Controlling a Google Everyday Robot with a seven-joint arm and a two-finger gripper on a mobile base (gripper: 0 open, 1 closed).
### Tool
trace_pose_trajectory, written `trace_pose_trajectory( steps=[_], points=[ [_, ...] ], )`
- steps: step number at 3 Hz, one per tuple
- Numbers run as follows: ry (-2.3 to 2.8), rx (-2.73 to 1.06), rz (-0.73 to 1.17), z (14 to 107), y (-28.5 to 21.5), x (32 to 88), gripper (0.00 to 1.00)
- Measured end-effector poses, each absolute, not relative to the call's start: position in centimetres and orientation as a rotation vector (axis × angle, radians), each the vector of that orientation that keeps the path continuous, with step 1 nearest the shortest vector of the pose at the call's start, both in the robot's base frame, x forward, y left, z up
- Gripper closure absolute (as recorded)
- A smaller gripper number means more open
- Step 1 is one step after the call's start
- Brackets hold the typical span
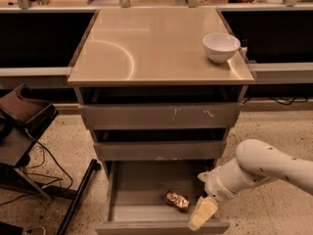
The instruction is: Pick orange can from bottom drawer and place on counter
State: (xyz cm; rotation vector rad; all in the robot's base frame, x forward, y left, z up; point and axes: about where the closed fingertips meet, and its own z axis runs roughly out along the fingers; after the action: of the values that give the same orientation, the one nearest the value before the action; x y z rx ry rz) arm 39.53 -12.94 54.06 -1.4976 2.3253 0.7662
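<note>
Camera view, near to far.

- Cream-coloured claw (203,213) on a white, rounded robot arm (264,168) reaching in from the right. It hangs over the front right corner of the drawer, pointing down and left. It is open. It holds nothing that shows.
- Deep grey metal bottom drawer (142,190), pulled fully out.
- Small shiny orange-brown and gold can (176,200) sits on the drawer floor, front right part, just left of the claw and slightly apart from it.
- To the left: speckled pale floor (68,146), a black bar (78,197) slanting beside the drawer, loose dark cables (44,165), and a dark brown angular stand (22,116).
- Above the drawer: middle grey drawer (159,151) and top grey drawer (159,115), each out a little, the fronts scuffed.
- Glossy tan square tabletop (156,43) of the cabinet carries a faint curved reflection at left.
- White round bowl (221,47) stands upright near the tabletop's right edge.
</note>
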Motion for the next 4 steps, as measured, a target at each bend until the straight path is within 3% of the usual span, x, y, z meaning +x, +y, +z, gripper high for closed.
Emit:
trace_pose_trajectory(
  steps=[2, 4],
  points=[
    [2.347, -1.46, 0.731, 52.7, -12.3, 39.6, 0.0],
    [2.211, -1.163, 0.496, 53.0, -13.3, 47.2, 0.0]
  ],
)
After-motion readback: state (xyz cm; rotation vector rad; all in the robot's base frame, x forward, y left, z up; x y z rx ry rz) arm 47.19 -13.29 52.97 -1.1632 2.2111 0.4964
